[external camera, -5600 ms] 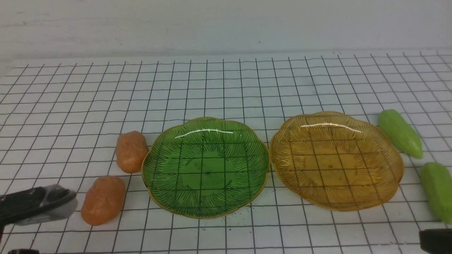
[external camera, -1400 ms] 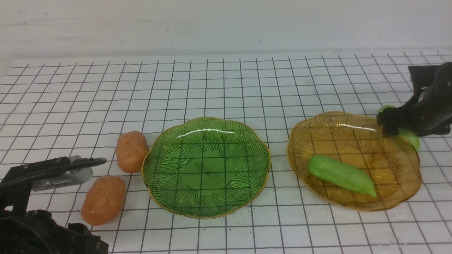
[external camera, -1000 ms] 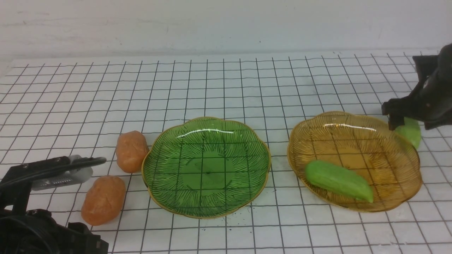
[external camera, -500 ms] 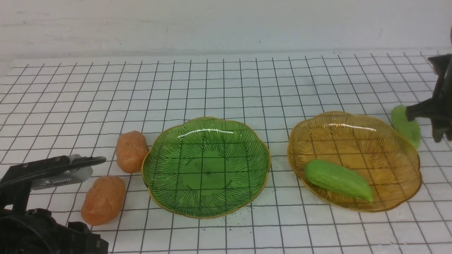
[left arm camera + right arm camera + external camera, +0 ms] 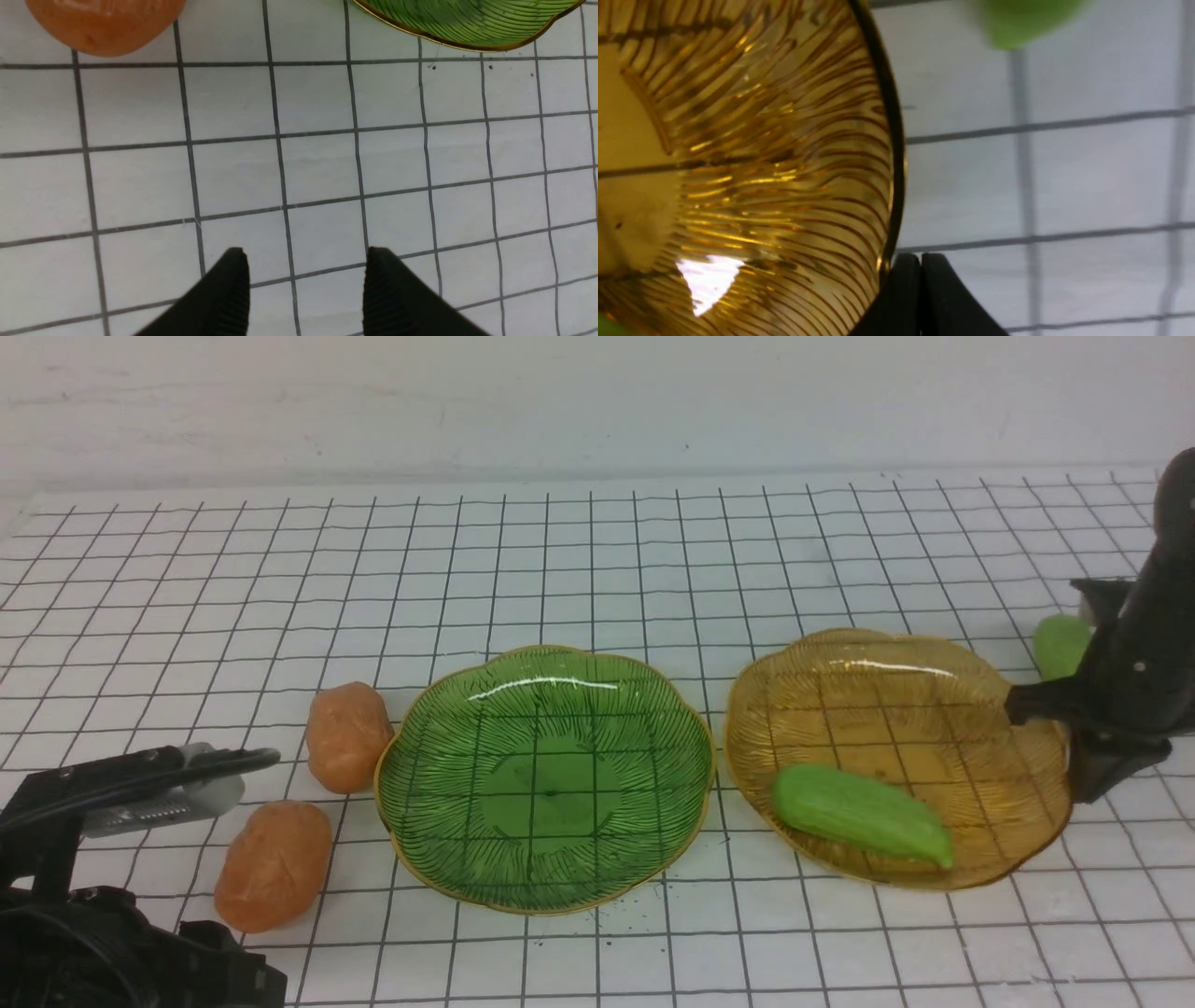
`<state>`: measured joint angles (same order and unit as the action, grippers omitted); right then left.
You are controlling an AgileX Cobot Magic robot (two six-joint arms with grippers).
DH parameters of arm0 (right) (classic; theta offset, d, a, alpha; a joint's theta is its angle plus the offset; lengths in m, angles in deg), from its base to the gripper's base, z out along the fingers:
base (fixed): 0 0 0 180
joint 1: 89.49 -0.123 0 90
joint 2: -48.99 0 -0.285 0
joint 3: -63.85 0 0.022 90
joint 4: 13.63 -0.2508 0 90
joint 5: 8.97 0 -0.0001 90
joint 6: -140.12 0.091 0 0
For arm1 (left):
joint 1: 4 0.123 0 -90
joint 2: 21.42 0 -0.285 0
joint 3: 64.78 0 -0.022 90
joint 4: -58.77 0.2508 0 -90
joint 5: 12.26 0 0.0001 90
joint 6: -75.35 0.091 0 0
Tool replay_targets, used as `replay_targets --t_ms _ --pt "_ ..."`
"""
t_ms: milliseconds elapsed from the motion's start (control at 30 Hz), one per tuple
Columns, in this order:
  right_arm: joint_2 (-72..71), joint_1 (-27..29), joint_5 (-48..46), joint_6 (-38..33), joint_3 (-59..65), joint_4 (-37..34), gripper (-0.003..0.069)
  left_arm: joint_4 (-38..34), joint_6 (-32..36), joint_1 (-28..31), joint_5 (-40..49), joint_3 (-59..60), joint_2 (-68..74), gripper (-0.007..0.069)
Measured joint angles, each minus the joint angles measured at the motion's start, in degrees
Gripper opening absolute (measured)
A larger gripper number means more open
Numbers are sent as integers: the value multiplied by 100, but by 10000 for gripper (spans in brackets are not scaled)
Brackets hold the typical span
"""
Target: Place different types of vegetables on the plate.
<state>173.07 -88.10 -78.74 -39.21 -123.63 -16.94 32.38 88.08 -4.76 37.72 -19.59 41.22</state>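
A white surface (image 5: 560, 560) ruled with a grid of thin, slightly wavy dark lines is seen throughout. Its far edge is met by a plain pale wall (image 5: 597, 401). A few tiny dark specks (image 5: 621, 922) are scattered toward the middle of the near edge.

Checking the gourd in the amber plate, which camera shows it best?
Front view: the gourd lies whole in the amber plate. Right wrist view catches at most a green sliver; left wrist view, nothing.
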Motion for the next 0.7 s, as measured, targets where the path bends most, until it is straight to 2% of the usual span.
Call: replay_targets --t_ms 233,500,633,700 --pt "0 -164 -15 -67 -244 51 -14 -6 0 0 -50 0 0 311" --pt "0 -11 8 425 -1030 1014 -8 -6 0 0 -54 0 0 311" --pt "0 -11 333 447 -1029 1217 43 -6 0 0 -54 0 0 311" --pt "0 -11 574 459 -1029 1302 96 -6 0 0 -54 0 0 311"
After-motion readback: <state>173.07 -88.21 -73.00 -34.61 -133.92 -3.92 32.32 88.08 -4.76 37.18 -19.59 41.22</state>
